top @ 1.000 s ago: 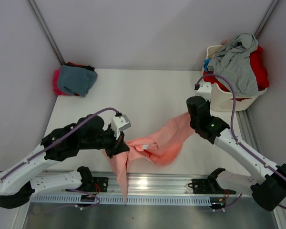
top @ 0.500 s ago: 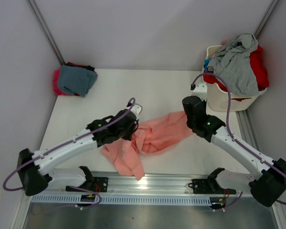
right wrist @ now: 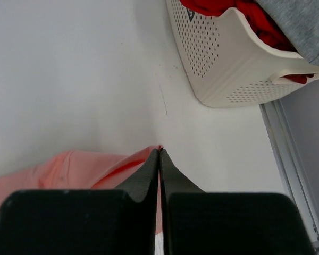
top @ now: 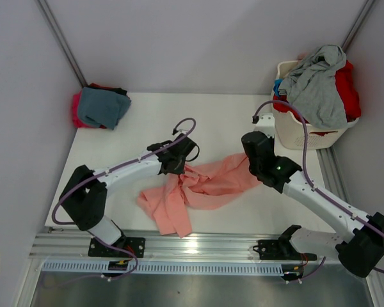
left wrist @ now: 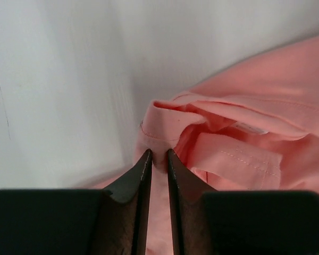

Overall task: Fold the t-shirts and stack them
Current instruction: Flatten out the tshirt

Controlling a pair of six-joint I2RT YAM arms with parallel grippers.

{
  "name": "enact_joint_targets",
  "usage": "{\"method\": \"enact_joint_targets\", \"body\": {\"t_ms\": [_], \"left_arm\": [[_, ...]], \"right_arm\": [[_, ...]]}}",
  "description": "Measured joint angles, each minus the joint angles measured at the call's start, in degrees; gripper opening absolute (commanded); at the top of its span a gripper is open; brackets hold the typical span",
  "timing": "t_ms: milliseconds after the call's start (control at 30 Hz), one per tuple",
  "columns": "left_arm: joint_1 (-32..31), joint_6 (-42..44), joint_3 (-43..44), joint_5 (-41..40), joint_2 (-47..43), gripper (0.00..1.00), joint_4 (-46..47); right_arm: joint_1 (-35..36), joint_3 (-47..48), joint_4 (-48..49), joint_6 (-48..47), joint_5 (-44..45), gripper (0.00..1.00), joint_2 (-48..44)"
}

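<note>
A salmon-pink t-shirt (top: 205, 185) lies crumpled on the white table between both arms. My left gripper (top: 181, 166) is at the shirt's left upper part. In the left wrist view its jaws (left wrist: 159, 155) stand a narrow gap apart, just letting go of a fold by the collar of the pink shirt (left wrist: 244, 133). My right gripper (top: 252, 165) holds the shirt's right end. In the right wrist view its jaws (right wrist: 159, 150) are pressed together on the thin edge of the pink cloth (right wrist: 69, 164).
A white slotted basket (top: 307, 134) at the back right holds a grey shirt (top: 317, 83) and a red one (top: 347, 86); its wall (right wrist: 228, 69) is close to my right gripper. A teal shirt (top: 102, 105) on magenta cloth (top: 75, 110) sits back left.
My left arm has stretched away from the front edge toward the table's middle with the shirt. The cloth that hung over the front edge now lies on the table. The right gripper shifted slightly left.
</note>
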Motion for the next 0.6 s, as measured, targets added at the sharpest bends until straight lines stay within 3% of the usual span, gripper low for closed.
{"method": "enact_joint_targets", "body": {"t_ms": [167,333,467,600], "left_arm": [[-0.92,0.35,-1.66,1.25,-5.64,0.37,4.09],[-2.64,1.66,-1.66,5.4,-13.44,0.41,8.02],[-3.41,2.84,-0.98,8.28,-12.79,0.5,10.64],[-5.7,4.37,0.46,11.32,-7.65,0.51,10.88]], "right_arm": [[0.22,-0.04,-0.13,-0.02,0.17,0.0,-1.11],[0.24,-0.15,-0.26,0.07,0.15,0.0,-1.68],[0.33,-0.2,-0.42,0.09,0.15,0.0,-1.68],[0.35,-0.46,-0.44,0.11,0.15,0.0,-1.68]]}}
